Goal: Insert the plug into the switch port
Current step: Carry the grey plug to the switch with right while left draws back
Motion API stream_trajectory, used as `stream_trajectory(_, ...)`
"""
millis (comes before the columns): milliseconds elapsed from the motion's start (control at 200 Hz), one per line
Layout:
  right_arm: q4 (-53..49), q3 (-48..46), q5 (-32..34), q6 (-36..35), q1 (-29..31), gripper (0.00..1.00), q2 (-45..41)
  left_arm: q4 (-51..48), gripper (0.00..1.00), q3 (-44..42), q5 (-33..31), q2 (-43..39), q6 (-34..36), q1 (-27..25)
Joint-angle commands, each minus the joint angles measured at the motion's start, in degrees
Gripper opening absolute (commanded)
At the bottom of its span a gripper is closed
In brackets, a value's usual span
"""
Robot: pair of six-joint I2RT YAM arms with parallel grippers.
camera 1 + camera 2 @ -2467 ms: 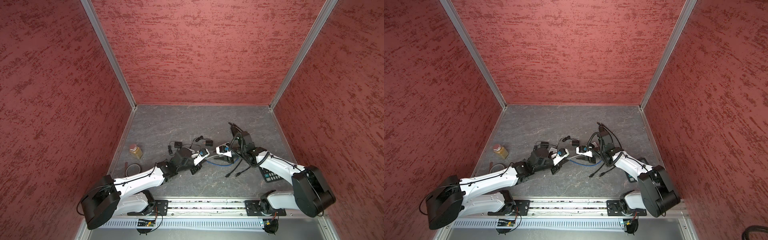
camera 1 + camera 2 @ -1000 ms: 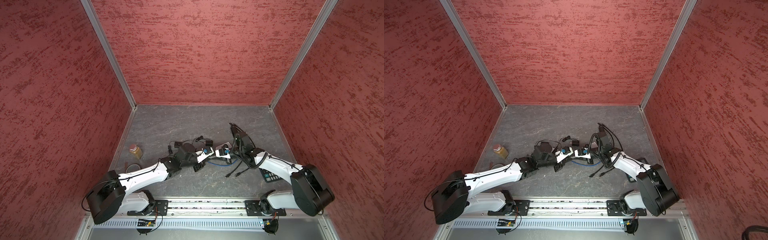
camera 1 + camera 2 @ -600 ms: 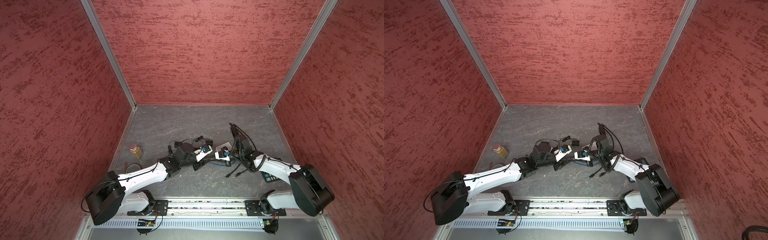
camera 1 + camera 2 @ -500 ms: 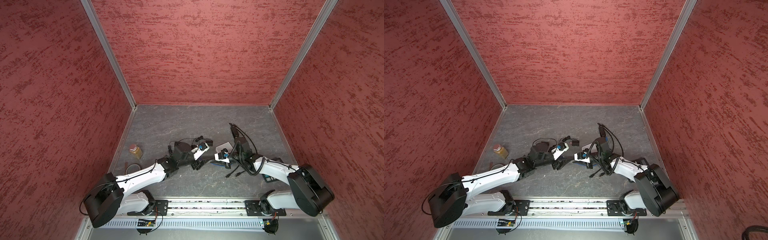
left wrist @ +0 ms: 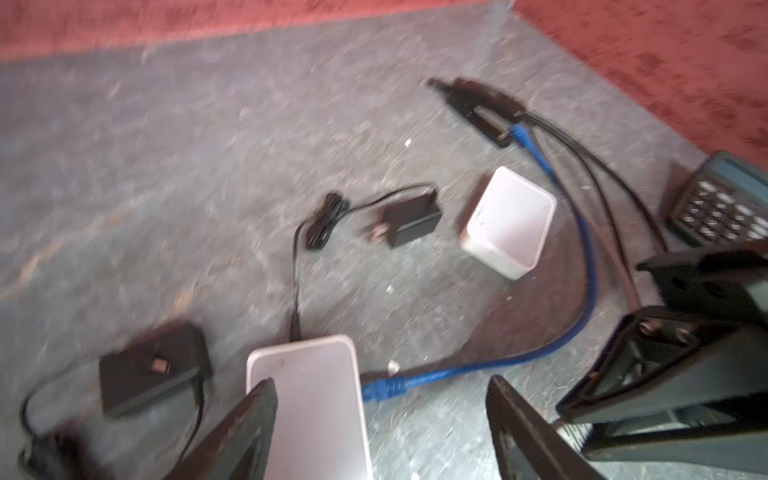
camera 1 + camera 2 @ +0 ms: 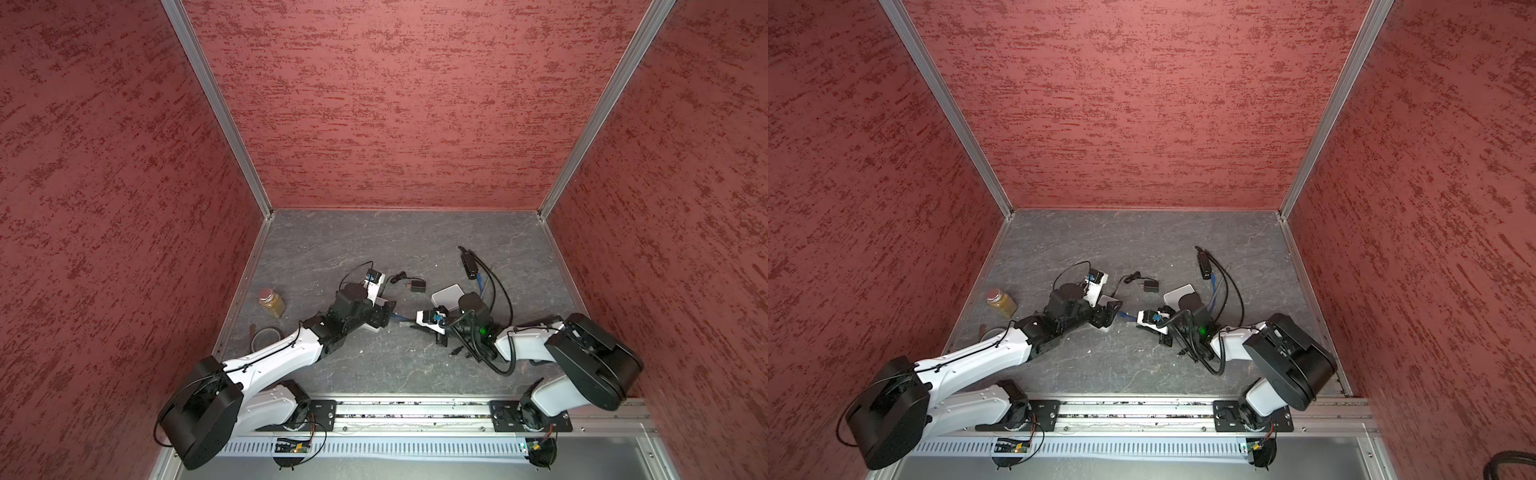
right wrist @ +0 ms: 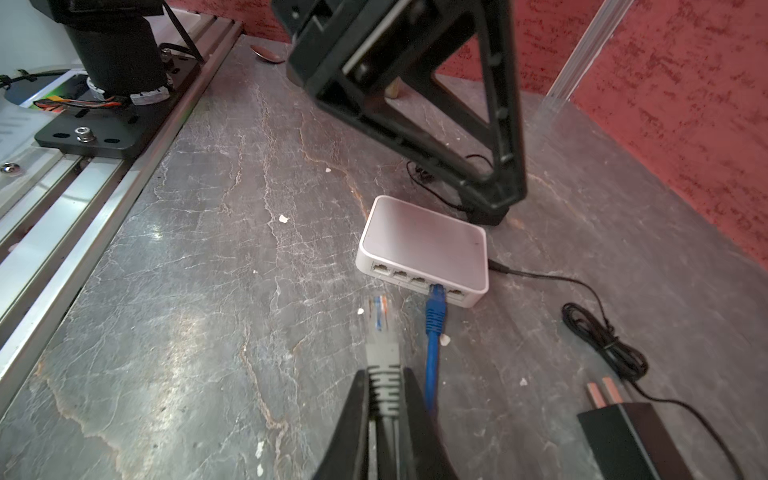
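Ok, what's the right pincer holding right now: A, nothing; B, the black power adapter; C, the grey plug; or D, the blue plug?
C: the right wrist view shows the right pincer shut on the grey plug, while the blue plug sits in a port of the white switch.

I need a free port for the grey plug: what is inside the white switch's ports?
A blue plug fills one port of the white switch, second from the end by the power lead. The other four look empty; the plug's seating depth is hidden.
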Motion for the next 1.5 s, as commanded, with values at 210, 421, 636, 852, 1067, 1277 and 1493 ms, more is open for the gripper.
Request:
stream_trajectory(210,22.2,-1.63,13.57,10.79,6.22,0.0,10.85,-1.91,0.76,-5.77,-9.65,0.75,-13.89,0.56)
stream_trajectory(421,28.88,-1.14,19.28,12.49,9.72,0.0,16.48,3.41,0.76,-8.42,-7.46,3.44,-15.23,2.79)
stream_trajectory(636,27.41,0.43,21.25,12.3,10.87,0.0,18.29,9.76,0.76,-10.13,-2.11,7.63,-15.6,5.59)
stream_trajectory(852,22.25,2.04,22.55,10.63,11.34,0.0,17.86,14.96,0.74,-10.5,0.75,10.99,-15.77,5.6)
stream_trajectory(1067,13.73,4.29,23.05,7.47,12.08,0.0,16.8,17.01,0.73,-10.29,1.6,11.24,-15.68,5.61)
stream_trajectory(1277,13.4,5.04,26.2,7.77,12.79,0.0,17.4,18.52,0.71,-10.34,2.28,13.12,-16.7,5.47)
stream_trajectory(1493,15.34,5.56,28.57,8.69,13.38,0.0,18.84,20.39,0.68,-9.71,2.85,16.39,-18.72,4.0)
